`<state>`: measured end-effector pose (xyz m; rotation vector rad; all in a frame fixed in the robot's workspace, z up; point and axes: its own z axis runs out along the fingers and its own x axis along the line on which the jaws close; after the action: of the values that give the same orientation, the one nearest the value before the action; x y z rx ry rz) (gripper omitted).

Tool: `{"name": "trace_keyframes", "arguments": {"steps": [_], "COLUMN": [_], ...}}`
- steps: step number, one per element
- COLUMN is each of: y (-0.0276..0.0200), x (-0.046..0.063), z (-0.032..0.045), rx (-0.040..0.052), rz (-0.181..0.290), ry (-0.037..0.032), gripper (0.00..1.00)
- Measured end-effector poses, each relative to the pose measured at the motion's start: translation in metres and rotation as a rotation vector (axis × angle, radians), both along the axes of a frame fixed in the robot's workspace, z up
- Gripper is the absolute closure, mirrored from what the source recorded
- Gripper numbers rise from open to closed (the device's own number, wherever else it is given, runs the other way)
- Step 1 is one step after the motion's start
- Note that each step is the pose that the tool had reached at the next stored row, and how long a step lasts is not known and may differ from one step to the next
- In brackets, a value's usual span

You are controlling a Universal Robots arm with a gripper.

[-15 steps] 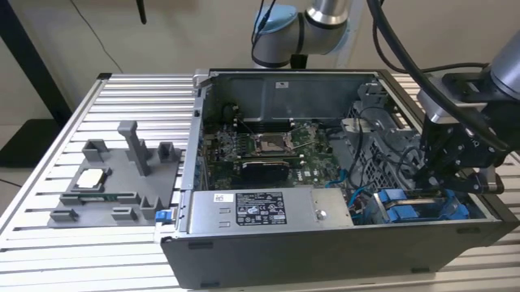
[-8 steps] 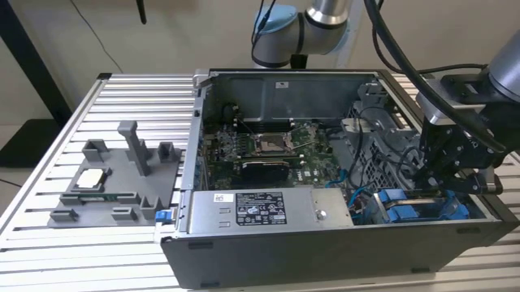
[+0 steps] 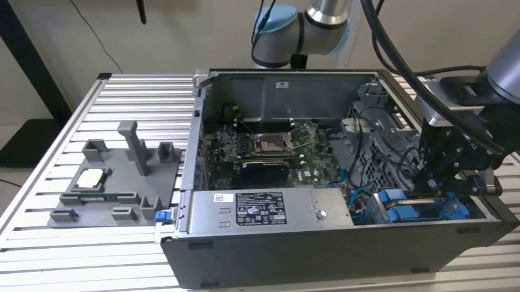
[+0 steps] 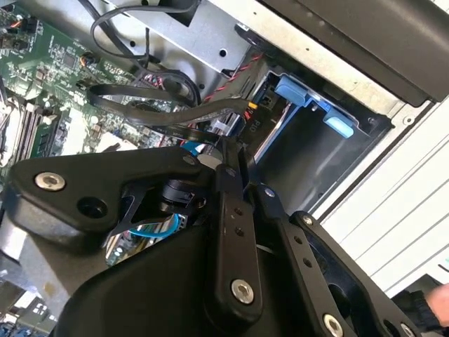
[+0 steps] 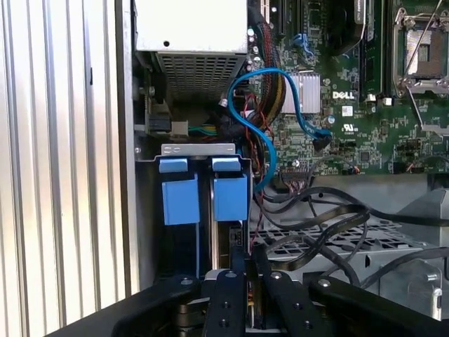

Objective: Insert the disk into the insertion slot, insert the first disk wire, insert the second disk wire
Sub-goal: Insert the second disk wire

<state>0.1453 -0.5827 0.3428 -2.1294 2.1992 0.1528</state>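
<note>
The gripper (image 3: 429, 182) is down inside the open computer case (image 3: 276, 255), at the drive bay in the corner toward the exterior view's right. In the first wrist view its fingers (image 5: 226, 295) are pressed together, and whether a thin connector is pinched between them cannot be told. Just beyond the fingertips stand two blue carriers in the bay; the disk (image 5: 230, 198) appears to be the one directly in line with the fingers, already seated in its slot, with the other carrier (image 5: 179, 198) just beside it. A blue cable (image 5: 270, 144) and a bundle of black cables (image 5: 316, 221) lie close by, toward the motherboard (image 5: 365, 98). Judging by this, the work is at the wiring stage. To do it well, the plug should meet the disk's socket squarely and be pushed straight in, with loose cables kept clear of the fingers.
</note>
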Motion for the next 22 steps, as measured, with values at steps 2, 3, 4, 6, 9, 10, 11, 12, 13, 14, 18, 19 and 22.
{"name": "trace_keyframes", "arguments": {"steps": [2,3,4,6,9,10,11,12,13,14,18,19,22], "y": [0.0,0.0,0.0001,0.0001,0.0003,0.0003,0.0002,0.0002,0.0003,0.0003,0.0003,0.0003,0.0001], "x": [0.0,0.0,-0.001,-0.001,-0.001,-0.002,-0.002,-0.002,-0.003,-0.003,-0.004,-0.004,-0.004], "z": [-0.0008,-0.0012,-0.0018,-0.004,-0.0066,-0.0071,-0.0069,-0.0055,-0.0027,0.0007,0.0106,0.0118,0.0122], "rx": [-0.0027,-0.0036,-0.004,-0.0041,-0.0048,-0.0035,-0.0038,-0.0035,-0.0035,-0.0039,-0.0016,0.0042,0.0383], "rz": [0.0,0.0,0.0,0.0,0.0,0.0,0.0,0.0,0.0,0.0,0.0,0.0,0.0], "ry": [0.0,0.0,-0.0001,-0.0005,-0.0016,-0.0016,-0.0017,-0.0017,-0.0018,-0.0017,-0.0017,-0.0017,-0.0038], "gripper": [0.84,0.84,0.84,0.84,0.84,0.82,0.82,0.82,0.76,0.76,0.76,0.76,0.76]}}
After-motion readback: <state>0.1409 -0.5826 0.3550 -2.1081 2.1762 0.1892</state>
